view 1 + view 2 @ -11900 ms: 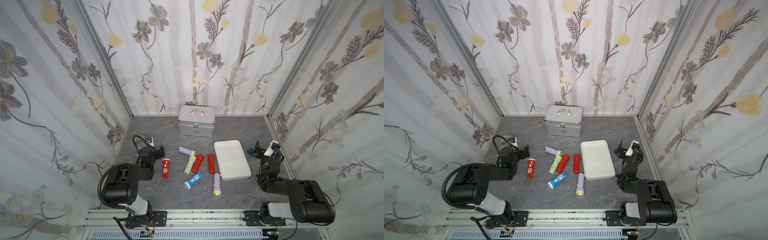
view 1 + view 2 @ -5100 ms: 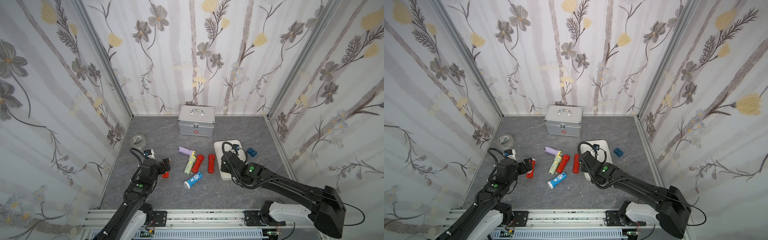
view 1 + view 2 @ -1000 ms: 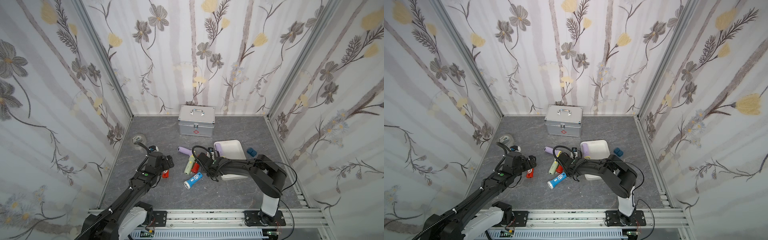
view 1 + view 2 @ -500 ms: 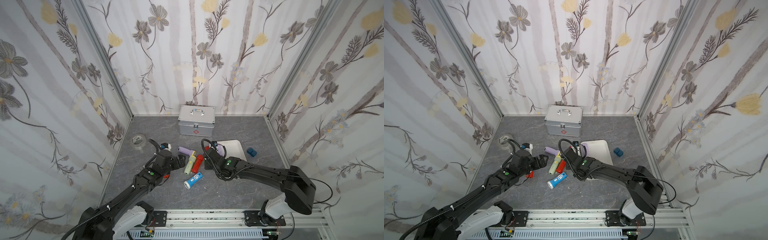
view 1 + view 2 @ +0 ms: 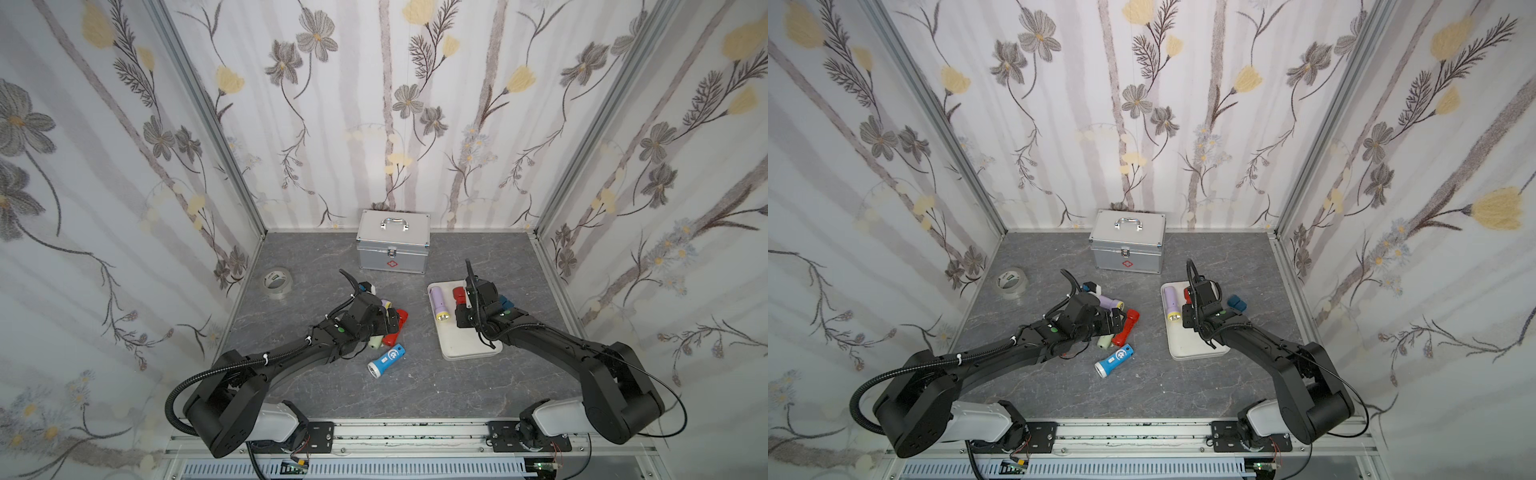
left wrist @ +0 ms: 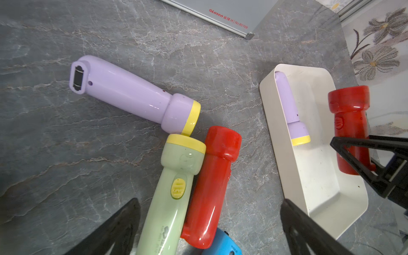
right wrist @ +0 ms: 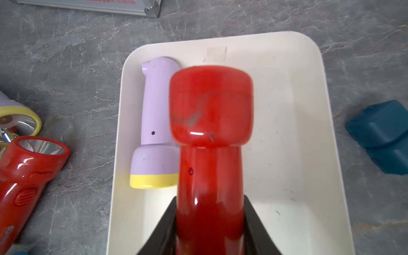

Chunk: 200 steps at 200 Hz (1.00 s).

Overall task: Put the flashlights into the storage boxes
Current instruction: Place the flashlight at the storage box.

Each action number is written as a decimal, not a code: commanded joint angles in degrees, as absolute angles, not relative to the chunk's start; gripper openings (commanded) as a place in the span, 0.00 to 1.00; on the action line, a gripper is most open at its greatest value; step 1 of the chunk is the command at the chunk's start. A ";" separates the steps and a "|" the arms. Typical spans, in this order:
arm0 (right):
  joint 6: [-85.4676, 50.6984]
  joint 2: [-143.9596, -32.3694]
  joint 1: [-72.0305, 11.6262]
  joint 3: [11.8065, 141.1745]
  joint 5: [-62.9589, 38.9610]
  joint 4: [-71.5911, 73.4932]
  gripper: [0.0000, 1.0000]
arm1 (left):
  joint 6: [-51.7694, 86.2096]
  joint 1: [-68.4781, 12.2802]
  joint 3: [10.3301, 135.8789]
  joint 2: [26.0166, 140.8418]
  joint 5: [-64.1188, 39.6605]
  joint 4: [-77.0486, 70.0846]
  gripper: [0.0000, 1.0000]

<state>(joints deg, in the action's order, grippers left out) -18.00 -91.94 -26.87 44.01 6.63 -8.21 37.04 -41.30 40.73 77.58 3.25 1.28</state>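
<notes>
The red flashlight (image 7: 210, 106), likely light and slick, is clamped by the barrel in the right claw (image 7: 209, 209); the left claw (image 6: 208, 205) is spread wide.

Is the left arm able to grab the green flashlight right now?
Probably yes. The left tool hangs open right over the green flashlight, with nothing on top of it. A red flashlight lies tight against its side, so one finger may bump it.

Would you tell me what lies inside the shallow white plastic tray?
A lilac plastic torch with a yellow collar lies inside it. The right gripper holds a red plastic torch over the tray; the floor directly beneath that is covered.
</notes>
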 commanded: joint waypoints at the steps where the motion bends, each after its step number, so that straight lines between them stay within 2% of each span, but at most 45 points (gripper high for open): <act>1: -13.06 -96.11 -25.48 47.62 1.09 -5.28 0.32 | 36.50 -41.14 40.52 76.26 6.37 2.24 1.00; 41: -11.00 -103.25 -23.50 53.84 -0.79 -8.99 0.32 | 36.04 -40.78 38.78 73.63 8.28 2.86 1.00; 129: -10.99 -109.28 -23.02 57.33 -0.64 -9.51 0.35 | 35.73 -39.99 38.21 72.42 8.70 3.43 1.00; 168: -10.94 -110.07 -23.03 58.36 -0.61 -10.33 0.38 | 35.60 -39.86 37.88 70.19 9.10 4.08 1.00; 200: -10.99 -109.43 -23.03 58.36 -0.68 -10.79 0.48 | 35.51 -39.82 37.80 69.55 9.39 4.19 1.00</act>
<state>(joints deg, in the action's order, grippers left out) -11.68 -109.82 -23.14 57.84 -0.32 -11.49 35.92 -39.90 37.93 70.04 8.01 4.45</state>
